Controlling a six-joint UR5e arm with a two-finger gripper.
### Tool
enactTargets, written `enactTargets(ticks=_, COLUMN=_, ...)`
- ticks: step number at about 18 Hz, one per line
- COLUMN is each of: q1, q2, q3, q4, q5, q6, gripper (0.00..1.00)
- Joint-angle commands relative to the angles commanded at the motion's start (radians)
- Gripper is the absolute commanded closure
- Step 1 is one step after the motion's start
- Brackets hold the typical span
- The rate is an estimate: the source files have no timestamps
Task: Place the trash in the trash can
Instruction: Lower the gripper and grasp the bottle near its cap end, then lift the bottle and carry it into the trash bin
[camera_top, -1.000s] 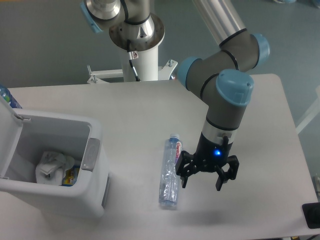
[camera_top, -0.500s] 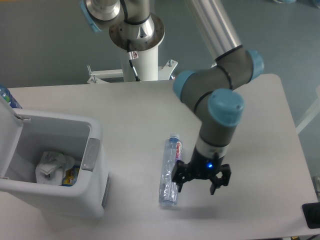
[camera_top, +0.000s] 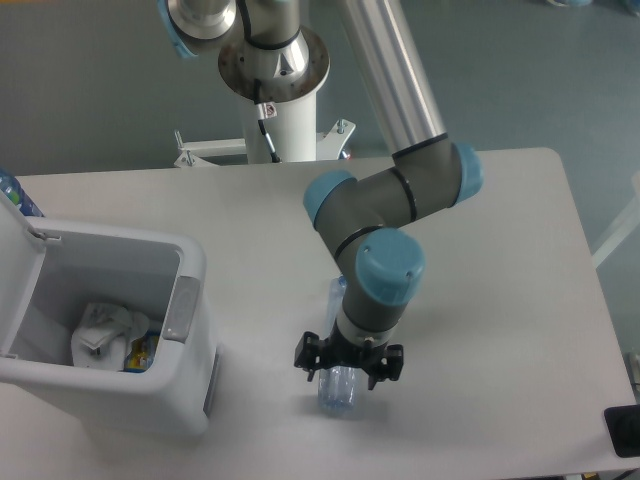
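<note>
At lower centre, the black two-finger gripper (camera_top: 348, 366) hangs spread wide astride the crushed clear plastic bottle (camera_top: 340, 386).

Pale grey rounded-corner counter (camera_top: 520, 250) under even light, dull grey-green floor (camera_top: 90, 90) behind, white metal bracket (camera_top: 205, 150) at the far edge

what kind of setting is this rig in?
Likely a robotics lab or test cell, not a home. The arm sits on a white pedestal bolted beside a plain white table, bare grey floor behind. The staged props: a trash can and a crushed bottle.
</note>
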Motion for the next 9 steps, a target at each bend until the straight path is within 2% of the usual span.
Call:
enactTargets(ticks=1, q1=-0.009, q2=-0.009, q3=0.006, q4=0.002, q5=0.017, q6=0.000, gripper=0.00)
enactTargets(ticks=2, q1=-0.011, q2=-0.017, q3=0.009, q4=0.002, q5=0.025, q6=0.000, gripper=0.04)
enactTargets(ticks=6, q1=-0.012, q2=-0.023, q3=0.022, q4=-0.005, q5=0.028, q6=0.000, gripper=0.58)
enactTargets(ticks=9, q1=-0.012, q2=-0.012, q3=0.034, q4=-0.005, q5=0.028, q6=-0.002, gripper=0.91)
